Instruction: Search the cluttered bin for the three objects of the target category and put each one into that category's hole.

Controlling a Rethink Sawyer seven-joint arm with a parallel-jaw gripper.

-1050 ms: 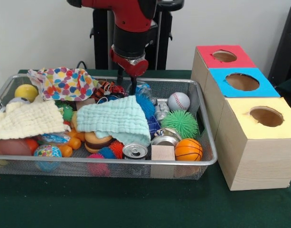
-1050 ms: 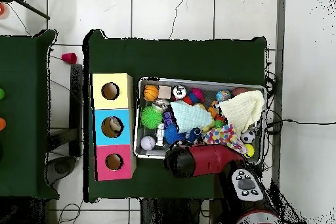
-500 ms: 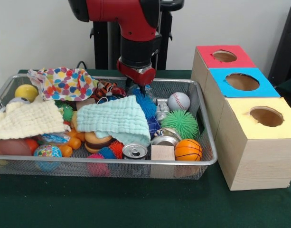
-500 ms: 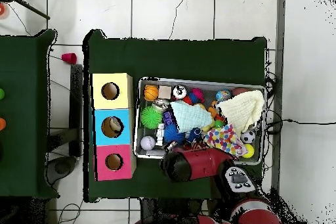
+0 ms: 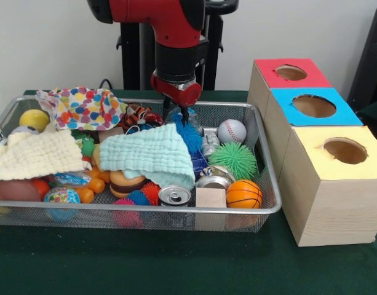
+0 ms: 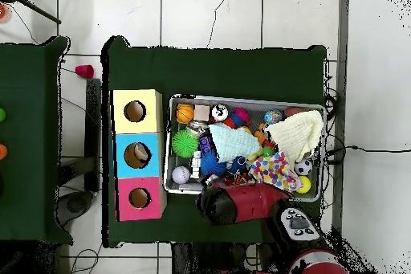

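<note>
My gripper [image 5: 182, 115] hangs at the back of the wire bin [image 5: 269, 184], just above a blue spiky ball [image 5: 190, 135] and the far edge of a teal cloth [image 5: 148, 153]. Its jaws are wide open. A baseball [image 5: 231, 130], a green spiky ball [image 5: 232, 158], a basketball [image 5: 244, 193], a drinks can [image 5: 174, 195] and a wooden block [image 5: 211, 197] lie to its left and front. In the overhead view the red arm [image 6: 241, 201] covers the gripper at the bin's [image 6: 245, 100] lower rim.
Three boxes with holes stand beside the bin: red-topped [image 5: 268, 69], blue-topped [image 5: 342, 114], yellow-topped [image 5: 311, 144]. A yellow cloth [image 5: 34, 153] and a patterned cloth [image 5: 83, 106] cover toys on my right. A tiger toy [image 5: 139, 115] lies by the gripper.
The arm has swung left and the gripper has come down toward the blue spiky ball. Nothing in the bin has moved.
</note>
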